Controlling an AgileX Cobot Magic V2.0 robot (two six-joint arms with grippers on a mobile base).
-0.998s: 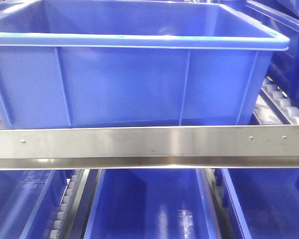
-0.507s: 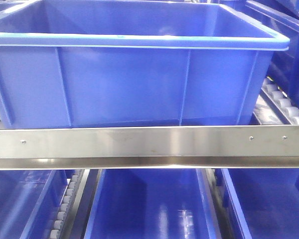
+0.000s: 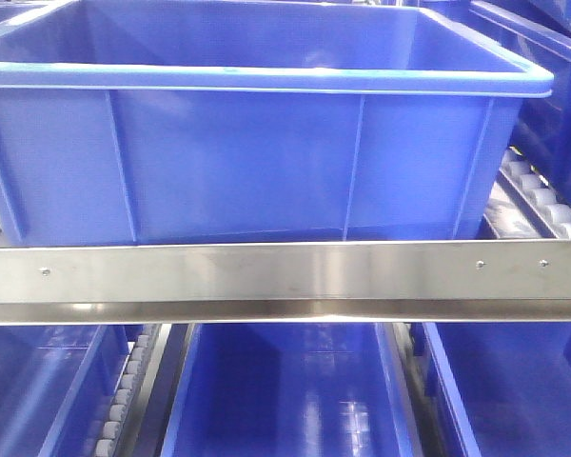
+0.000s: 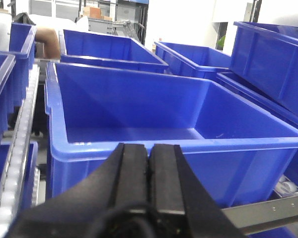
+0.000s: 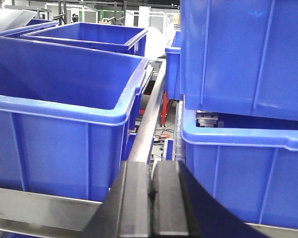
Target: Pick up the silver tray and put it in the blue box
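A: Anything shifted since a second ago?

B: Nothing; the blue box (image 3: 257, 143) sits as before behind the steel rail (image 3: 285, 276), long axis running three to nine o'clock, mouth upward to receive.

A: The grippers?

B: Left gripper (image 4: 150, 171) and right gripper (image 5: 151, 191) are both clenched on nothing, pointing level towards the boxes.

A: The silver tray?

B: Not in any view.

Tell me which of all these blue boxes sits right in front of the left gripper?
The big empty blue box on the steel rail, directly behind the shut left gripper. The other boxes stand further back or off to the sides.
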